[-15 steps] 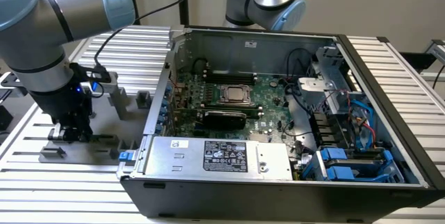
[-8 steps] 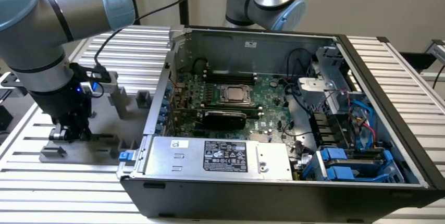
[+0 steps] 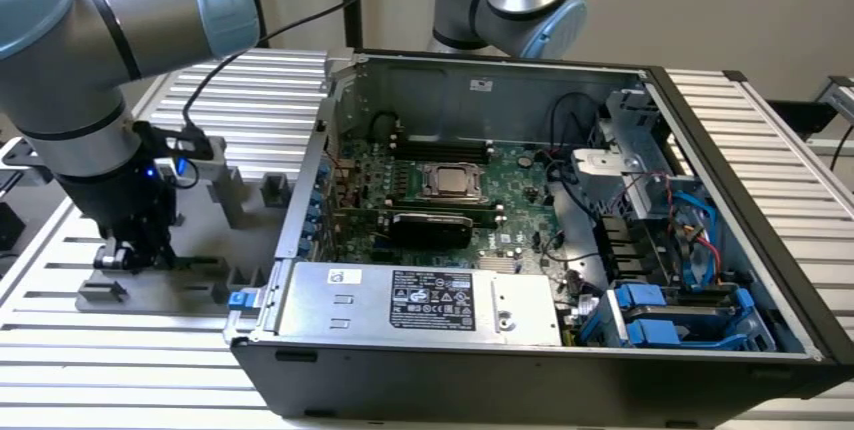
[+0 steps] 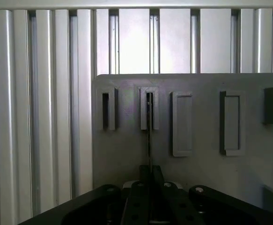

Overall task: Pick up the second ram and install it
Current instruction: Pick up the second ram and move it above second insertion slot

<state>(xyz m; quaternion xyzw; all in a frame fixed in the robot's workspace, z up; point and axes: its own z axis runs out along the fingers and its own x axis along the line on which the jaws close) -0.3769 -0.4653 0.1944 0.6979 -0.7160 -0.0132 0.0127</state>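
Gripping the second ram (image 4: pixel 149 136) edge-on in grey holder (image 4: pixel 127 159), gripper (image 4: pixel 150 172) w/ jaws pinched narrow on it; open PC case (image 3: pixel 534 375) alongside on desk (image 3: pixel 80 375).

My arm (image 3: pixel 80 80) stands at the exterior view's left, claw (image 3: pixel 134 253) lowered onto the grey fixture plate (image 3: pixel 167 288) on the slatted aluminium table (image 3: pixel 120 360). Just beside the plate, toward the exterior view's right, an open computer case (image 3: pixel 534 375) lies on its side. Inside it: green motherboard (image 3: pixel 518 185), CPU socket (image 3: pixel 454 182), power supply (image 3: pixel 420 300) along the near wall, blue drive caddies (image 3: pixel 667 318) at the near right corner. A second arm (image 3: pixel 514 0) rises behind the case.
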